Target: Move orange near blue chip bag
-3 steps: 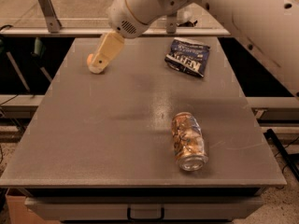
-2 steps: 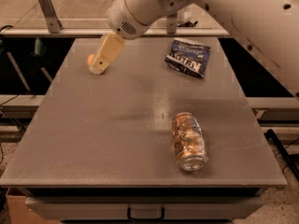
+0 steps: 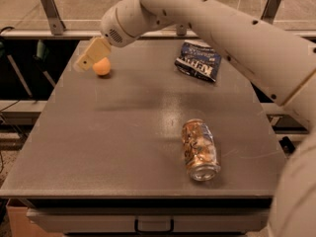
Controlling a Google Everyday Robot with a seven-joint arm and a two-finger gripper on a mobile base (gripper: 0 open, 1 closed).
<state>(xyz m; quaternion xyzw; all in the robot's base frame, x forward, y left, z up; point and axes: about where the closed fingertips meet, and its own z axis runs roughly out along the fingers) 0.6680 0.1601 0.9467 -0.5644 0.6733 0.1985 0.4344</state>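
Grey worktop (image 3: pixel 123 132), metal rail (image 3: pixel 52 11) behind. Can (image 3: pixel 200 149) lies sideways, front right; blue chip bag (image 3: pixel 198 65) back right; gripper (image 3: pixel 89 57) beside orange (image 3: pixel 102 67), back-left corner, open, not holding it.

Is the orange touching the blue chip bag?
No, the orange lies far left at the gripper, well apart from the blue chip bag.

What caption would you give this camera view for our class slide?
Gripper at the orange, far left of the table; blue chip bag far right; a can lies in front.
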